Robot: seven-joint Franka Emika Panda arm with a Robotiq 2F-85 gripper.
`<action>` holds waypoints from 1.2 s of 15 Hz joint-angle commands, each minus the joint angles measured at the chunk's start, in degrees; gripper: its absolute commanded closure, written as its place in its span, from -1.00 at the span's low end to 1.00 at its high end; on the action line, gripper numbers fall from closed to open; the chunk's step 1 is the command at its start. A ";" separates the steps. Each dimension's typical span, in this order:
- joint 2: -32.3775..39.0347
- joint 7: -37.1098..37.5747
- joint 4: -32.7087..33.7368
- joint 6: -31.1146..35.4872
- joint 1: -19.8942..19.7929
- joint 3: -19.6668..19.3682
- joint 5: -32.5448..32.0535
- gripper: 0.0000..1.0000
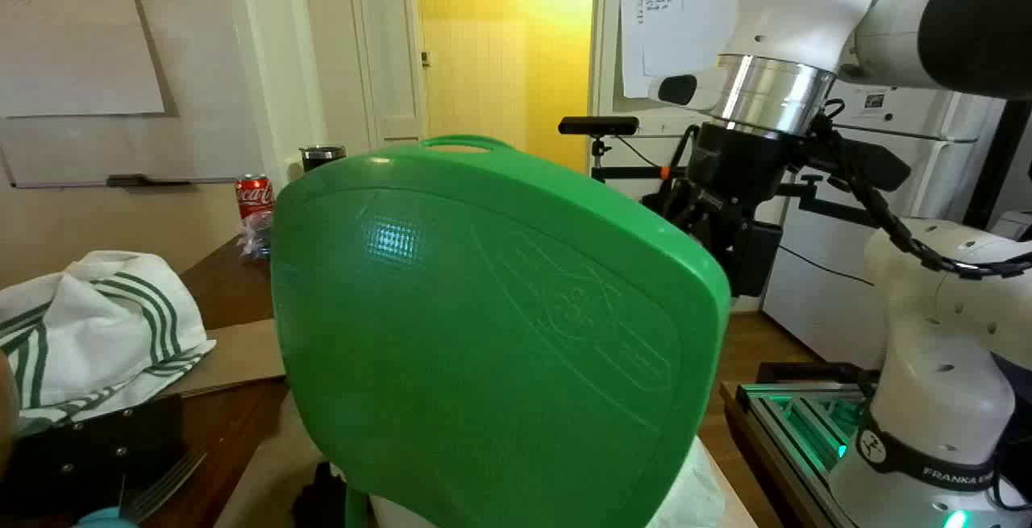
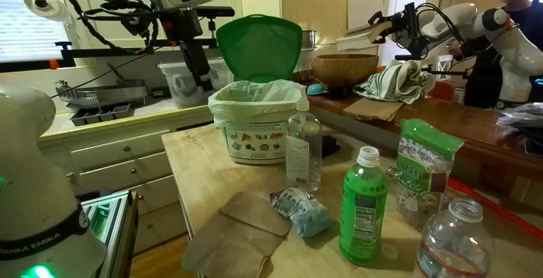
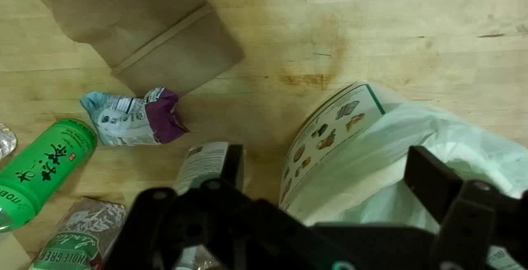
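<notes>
- Jaws spread wide, a black gripper (image 3: 330, 165) enters from the bottom of the wrist view, its fingers (image 3: 429, 175) bare; we see nothing held between them.
- At the lower right of that view, we find the white bin (image 3: 321, 142), a pale liner (image 3: 466, 138) folded over its rim.
- One finger shows against the liner, its mate against a clear pump bottle (image 3: 202, 167); from these angles, we cannot tell whether either touches.
- Near the centre of an exterior view, we spot the bin on a wooden table (image 2: 199, 163), the gripper hanging near the bin's left rim as pictured.
- In both exterior views, a green lid (image 2: 259, 49) stands raised above the bin's mouth.
- Done, we judge: the bin is uncovered and lined. What sits deep inside it, we cannot tell.
- Not done, we judge: any grasp. A crumpled wrapper (image 3: 128, 119), a brown paper bag (image 3: 140, 27), a green bottle (image 3: 45, 175) and a bag of lentils (image 3: 76, 237) all rest outside the bin, across the left of the wrist view.
- At the lower right of an exterior view, we count a clear drink bottle (image 2: 454, 244) outside the bin as well.
</notes>
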 commanded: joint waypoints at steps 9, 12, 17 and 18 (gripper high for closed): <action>0.05 0.11 0.16 -0.18 0.14 -0.11 -0.12 -1.00; 0.05 0.11 0.16 -0.18 0.14 -0.11 -0.12 -1.00; 1.11 3.45 0.17 3.28 -3.02 -0.05 -1.54 -1.00; 2.38 4.72 0.48 5.20 -4.73 -0.76 -2.01 -1.00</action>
